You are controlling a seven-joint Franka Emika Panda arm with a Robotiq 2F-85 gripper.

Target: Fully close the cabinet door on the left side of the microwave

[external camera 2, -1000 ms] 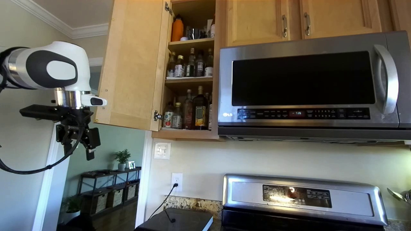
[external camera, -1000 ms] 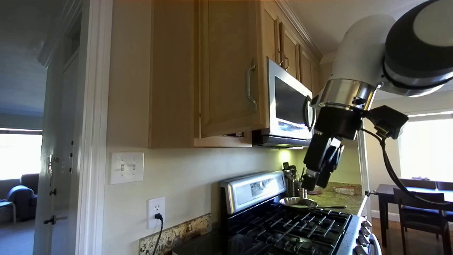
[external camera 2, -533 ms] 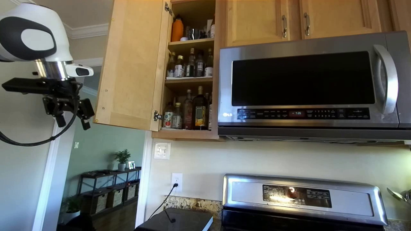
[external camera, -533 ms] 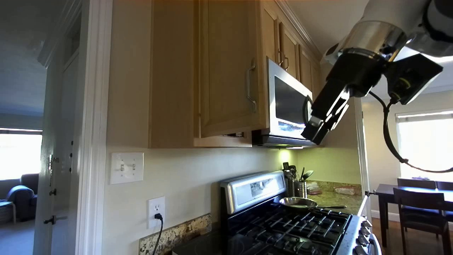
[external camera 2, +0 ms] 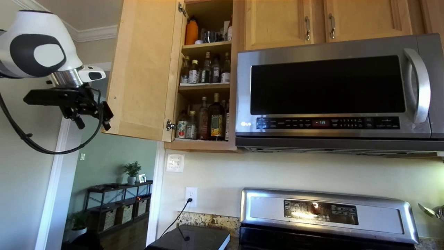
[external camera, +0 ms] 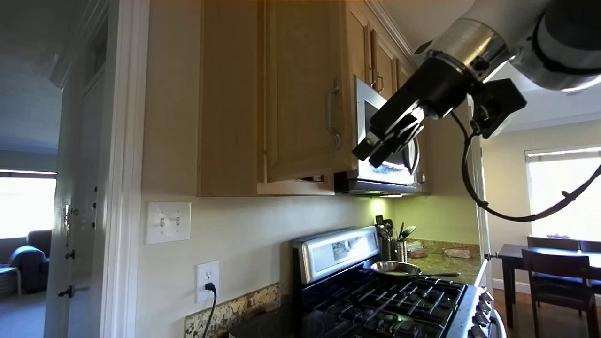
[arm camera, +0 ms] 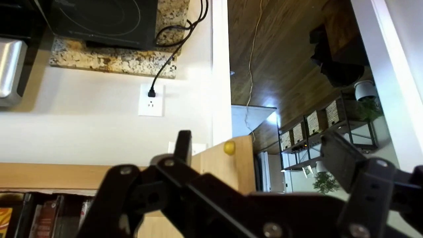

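Note:
The tan cabinet door (external camera 2: 142,69) stands wide open at the left of the open cabinet. Its outer face with the metal bar handle (external camera: 333,115) shows in an exterior view. The microwave (external camera 2: 327,85) is right of the cabinet. My gripper (external camera 2: 93,124) is tilted at the door's lower free corner, and its fingertips overlap the door's edge in an exterior view (external camera: 368,156). I cannot tell whether they touch it. In the wrist view the gripper (arm camera: 256,140) is open and empty, with the door's corner and yellow bumper (arm camera: 229,147) showing between the spread fingers.
Bottles (external camera 2: 215,116) stand on the cabinet shelves. The stove (external camera: 389,300) with a pan (external camera: 396,268) is below the microwave. A black cooktop (external camera 2: 189,238) with a cord lies on the counter. A doorway with a shelf unit (external camera 2: 118,198) is behind the door.
My gripper has risen, tilted, and then swung toward the door's lower free corner. The cabinet door has not visibly moved.

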